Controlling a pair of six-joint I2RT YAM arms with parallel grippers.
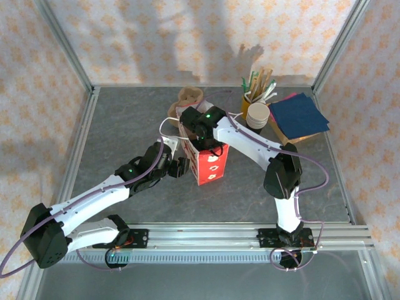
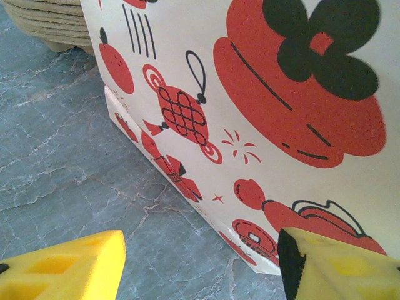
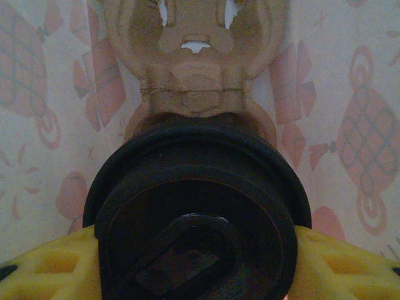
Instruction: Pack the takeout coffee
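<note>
No text, numbers or brand marks can be read anywhere.

Paper bag (image 2: 262, 144), mid worktop: printed with red and black drawings only, namely a woven knot ornament with a loop, round fruit shapes, small sparks and stars. There are no letters among them.

Coffee cup (image 3: 197, 206): the black lid has a raised oval shape on top. The light is too dim to tell whether it bears any marking.

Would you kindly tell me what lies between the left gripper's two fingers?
In the left wrist view, bare grey table and the patterned bag's lower corner.
</note>
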